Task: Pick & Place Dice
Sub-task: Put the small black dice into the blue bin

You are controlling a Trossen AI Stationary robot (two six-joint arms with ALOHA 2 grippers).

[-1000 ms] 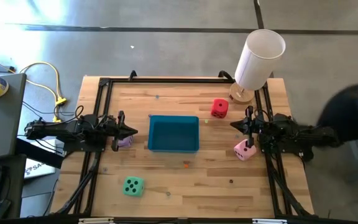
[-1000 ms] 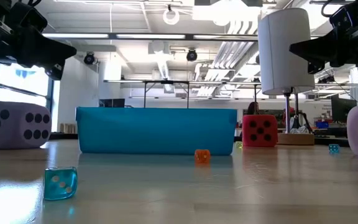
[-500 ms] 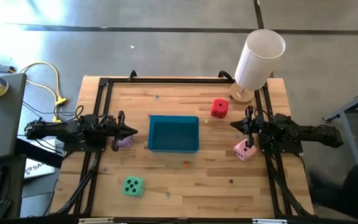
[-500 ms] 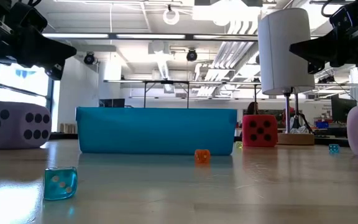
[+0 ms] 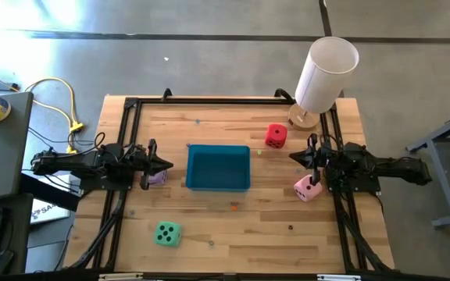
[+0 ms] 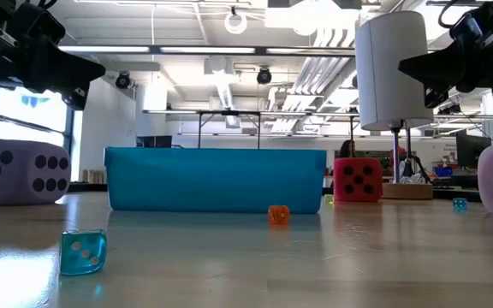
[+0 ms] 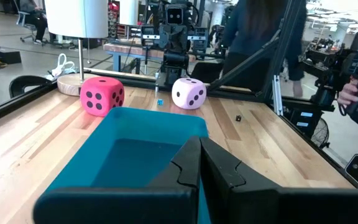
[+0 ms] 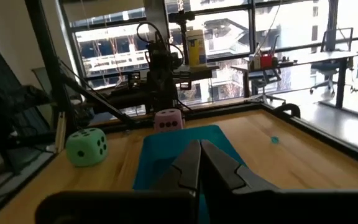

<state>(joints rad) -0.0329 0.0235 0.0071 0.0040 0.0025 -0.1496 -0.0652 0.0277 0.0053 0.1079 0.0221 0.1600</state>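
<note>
Four large dice rest on the wooden table. The red die point(image 5: 276, 136) sits right of the teal tray's far corner. The pink die point(image 5: 308, 188) lies beneath my right arm. The lilac die point(image 5: 156, 177) is half hidden under my left gripper point(image 5: 166, 165). The mint green die point(image 5: 167, 233) sits near the near edge on the left. My left gripper point(image 7: 199, 163) hovers shut at the tray's left side. My right gripper point(image 5: 294, 156) point(image 8: 199, 160) hovers shut at its right side. Both point at the tray.
The teal tray point(image 5: 218, 168) stands mid-table between the grippers. A white cylinder on a wooden base point(image 5: 325, 72) stands at the far right corner. A tiny orange die point(image 6: 278, 214) and a tiny teal die point(image 6: 84, 251) lie on the table. A black frame point(image 5: 131, 109) rims the table.
Both arms have kept still. A dark figure beside the table's right edge has moved toward the near side and out of the high view.
</note>
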